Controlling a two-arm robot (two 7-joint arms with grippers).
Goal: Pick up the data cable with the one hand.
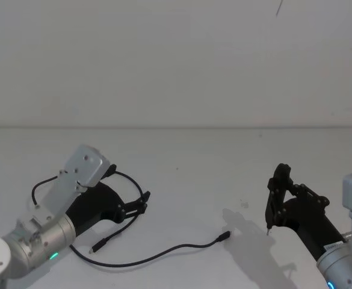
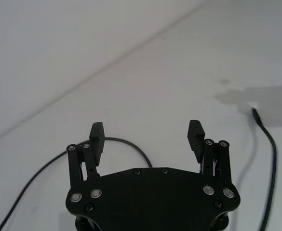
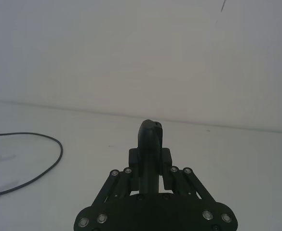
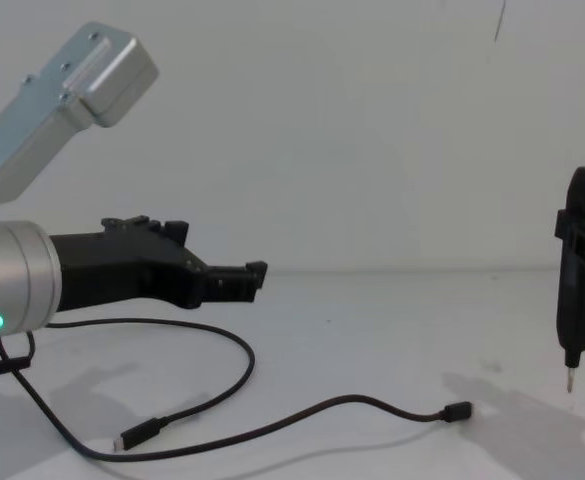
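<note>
The white surface (image 1: 182,180) carries everything. Over its 8 o'clock part, a thick silver cylindrical arm (image 1: 40,241) with a green glowing ring ends in the matte-black left pincer (image 1: 143,203). Its jaws are spread wide and hold nothing, and it hovers clear of the surface. At 4 o'clock the right pincer (image 1: 280,194) is clamped on a slender black pen-like tool (image 4: 577,290), metal tip down. The thin black data cable (image 1: 157,257) lies on the surface, looping beneath the left pincer and trailing toward 5 o'clock. One small black plug (image 1: 224,236) rests between the two pincers.
</note>
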